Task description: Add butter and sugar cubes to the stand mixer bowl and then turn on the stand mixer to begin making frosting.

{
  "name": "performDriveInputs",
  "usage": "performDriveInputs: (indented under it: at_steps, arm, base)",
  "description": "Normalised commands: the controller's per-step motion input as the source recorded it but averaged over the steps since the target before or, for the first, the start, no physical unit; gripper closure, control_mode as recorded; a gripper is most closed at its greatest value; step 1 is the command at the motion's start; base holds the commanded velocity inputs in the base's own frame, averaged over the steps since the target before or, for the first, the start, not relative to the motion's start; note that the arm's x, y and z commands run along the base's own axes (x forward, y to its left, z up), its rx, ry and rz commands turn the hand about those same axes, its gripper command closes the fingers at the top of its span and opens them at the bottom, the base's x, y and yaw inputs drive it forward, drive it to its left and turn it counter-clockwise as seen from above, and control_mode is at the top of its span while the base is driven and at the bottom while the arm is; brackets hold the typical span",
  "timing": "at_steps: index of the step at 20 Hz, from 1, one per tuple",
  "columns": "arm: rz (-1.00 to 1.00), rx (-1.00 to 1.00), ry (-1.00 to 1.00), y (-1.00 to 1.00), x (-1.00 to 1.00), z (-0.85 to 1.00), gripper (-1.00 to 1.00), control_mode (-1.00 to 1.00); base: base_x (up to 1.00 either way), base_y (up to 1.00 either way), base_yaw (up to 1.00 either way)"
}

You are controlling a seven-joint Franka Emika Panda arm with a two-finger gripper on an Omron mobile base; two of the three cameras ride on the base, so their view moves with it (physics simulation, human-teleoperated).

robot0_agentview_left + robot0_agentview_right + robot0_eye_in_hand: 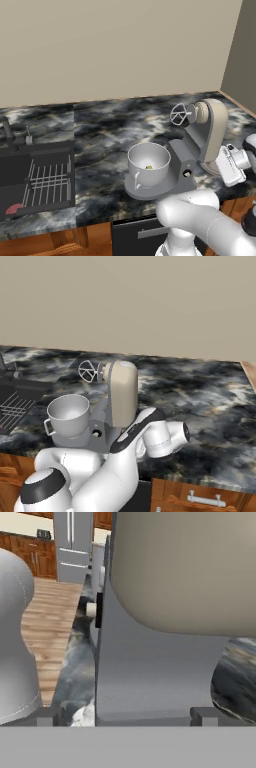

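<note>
One arm, one mixer, one bowl; the entry turns on how the fingers stand to the mixer's knob.

- Stand mixer: on the dark marbled table, beige head tilted back, wire whisk lifted clear and pointing toward the sink. Dark grey base runs forward under the bowl.
- Stand mixer bowl: seated on the front of the base, handle toward the table's near edge. A small yellowish speck lies at its bottom; whether butter, sugar cubes or both, too small to tell.
- Knob: small, round, on the base's side that faces the table's near edge, just beside the bowl.
- Fingers: spread wide, nothing between them. In the hand view the two tips flank the grey column of the mixer at close range, beige head overhead. The hand sits at the mixer's back, on the side away from the bowl.
- Governing relation: in the hand view a small pale stub juts from the column's far left edge, possibly the knob. Judged: the fingers face the column's broad back, so the knob lies round the corner, toward the bowl; the hand must shift that way before pressing or turning it.
</note>
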Motion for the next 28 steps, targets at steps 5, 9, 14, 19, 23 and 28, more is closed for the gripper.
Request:
performDriveInputs:
  at_steps: [5, 9, 14, 19, 23, 28]
  arm:
    - [0.0, 0.0, 0.01, -0.01, 0.3, -0.1, -1.0, -1.0]
    - [0.0, 0.0, 0.02, -0.01, 0.3, -0.16, -1.0, -1.0]
    - [0.0, 0.0, 0.02, 0.0, 0.23, -0.21, -1.0, -1.0]
    - [0.0, 0.0, 0.03, 0.0, 0.12, -0.27, -1.0, -1.0]
    - [0.0, 0.0, 0.04, 0.0, 0.09, -0.25, -1.0, -1.0]
    - [0.0, 0.0, 0.07, 0.0, 0.08, -0.09, -1.0, -1.0]
  base:
    - [0.0, 0.0, 0.0]
    - [0.0, 0.0, 0.0]
    - [0.0, 0.0, 0.0]
    - [0.0, 0.0, 0.0]
    - [0.0, 0.0, 0.0]
    - [0.0, 0.0, 0.0]
